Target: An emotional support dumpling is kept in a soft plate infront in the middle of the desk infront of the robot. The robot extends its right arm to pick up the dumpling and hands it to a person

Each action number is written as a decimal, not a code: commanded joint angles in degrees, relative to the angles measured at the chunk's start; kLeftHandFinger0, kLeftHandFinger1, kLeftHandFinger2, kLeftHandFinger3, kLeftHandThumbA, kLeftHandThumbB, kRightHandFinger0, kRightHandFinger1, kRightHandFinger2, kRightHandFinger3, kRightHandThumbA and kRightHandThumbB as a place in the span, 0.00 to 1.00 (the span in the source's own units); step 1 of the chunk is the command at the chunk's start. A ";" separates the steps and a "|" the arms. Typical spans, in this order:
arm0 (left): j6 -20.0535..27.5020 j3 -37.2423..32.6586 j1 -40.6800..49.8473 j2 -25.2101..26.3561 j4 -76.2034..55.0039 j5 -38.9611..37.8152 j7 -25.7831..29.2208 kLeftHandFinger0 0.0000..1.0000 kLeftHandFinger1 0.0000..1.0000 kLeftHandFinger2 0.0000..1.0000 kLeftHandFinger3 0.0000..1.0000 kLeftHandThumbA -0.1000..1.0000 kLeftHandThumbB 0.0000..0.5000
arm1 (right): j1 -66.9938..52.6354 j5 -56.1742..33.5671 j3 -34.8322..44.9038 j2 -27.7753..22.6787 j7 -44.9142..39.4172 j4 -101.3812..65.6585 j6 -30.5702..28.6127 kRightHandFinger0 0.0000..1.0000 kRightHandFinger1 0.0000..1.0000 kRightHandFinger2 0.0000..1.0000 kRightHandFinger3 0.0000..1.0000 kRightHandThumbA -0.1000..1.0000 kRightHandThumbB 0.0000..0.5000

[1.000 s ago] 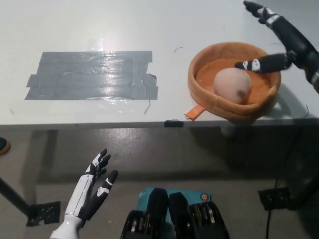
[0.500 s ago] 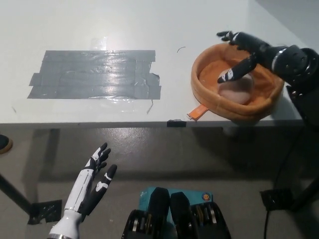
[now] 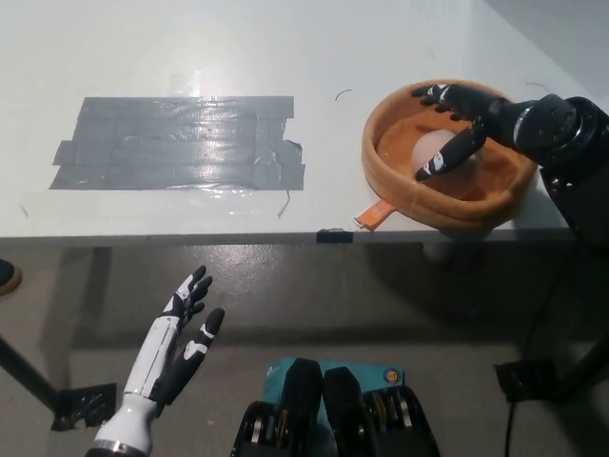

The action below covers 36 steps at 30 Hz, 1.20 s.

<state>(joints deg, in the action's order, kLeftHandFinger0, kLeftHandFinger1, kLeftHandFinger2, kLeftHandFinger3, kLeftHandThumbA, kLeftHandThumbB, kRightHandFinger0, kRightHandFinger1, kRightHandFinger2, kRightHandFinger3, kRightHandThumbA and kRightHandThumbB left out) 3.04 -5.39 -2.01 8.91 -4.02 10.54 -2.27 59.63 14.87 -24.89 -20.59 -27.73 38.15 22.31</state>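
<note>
Pale dumpling (image 3: pixel 433 149) in orange plate (image 3: pixel 400 186) at upper right, mostly hidden, axis unclear, black right hand (image 3: pixel 463 122) spread over it, fingers apart, contact unclear, white left hand (image 3: pixel 178 345) open at lower left

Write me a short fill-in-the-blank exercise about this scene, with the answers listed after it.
1. The dumpling lies inside the orange ____.
2. The black right robot hand is above the dumpling with its fingers ____.
3. The white left robot hand rests below the table edge, holding ____.
4. The patch on the table is made of grey ____.

Answers: plate; apart; nothing; tape
</note>
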 commanded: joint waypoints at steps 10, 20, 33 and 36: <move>0.58 0.55 -1.07 0.44 -1.64 0.15 -0.17 1.00 1.00 1.00 1.00 0.90 0.06 | 2.28 4.65 -1.57 -2.83 -1.43 -0.10 -1.86 1.00 1.00 1.00 1.00 1.00 0.86; 0.56 0.66 -1.71 0.60 -1.47 -0.25 -0.42 1.00 1.00 1.00 1.00 0.90 0.06 | 2.36 5.87 -2.74 -2.37 -1.79 3.30 -3.61 1.00 1.00 1.00 1.00 1.00 0.88; 0.35 0.68 -2.52 0.48 -1.37 -0.27 -0.52 1.00 1.00 1.00 1.00 0.90 0.05 | 2.34 -0.27 1.39 0.01 -9.30 4.59 -2.16 1.00 1.00 1.00 1.00 0.98 0.97; 0.68 0.75 -2.83 0.54 -1.02 -0.61 -0.67 1.00 1.00 1.00 1.00 0.90 0.05 | 2.12 0.51 0.80 0.09 -10.03 4.48 -2.84 1.00 1.00 1.00 1.00 0.98 0.95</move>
<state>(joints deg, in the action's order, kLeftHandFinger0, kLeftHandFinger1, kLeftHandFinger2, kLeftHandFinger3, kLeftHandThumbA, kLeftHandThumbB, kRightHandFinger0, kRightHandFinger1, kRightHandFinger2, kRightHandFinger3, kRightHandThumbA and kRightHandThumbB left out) 3.02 -5.30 -3.45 8.93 -4.01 10.42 -2.54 59.50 16.63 -24.64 -20.46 -34.45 43.02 21.21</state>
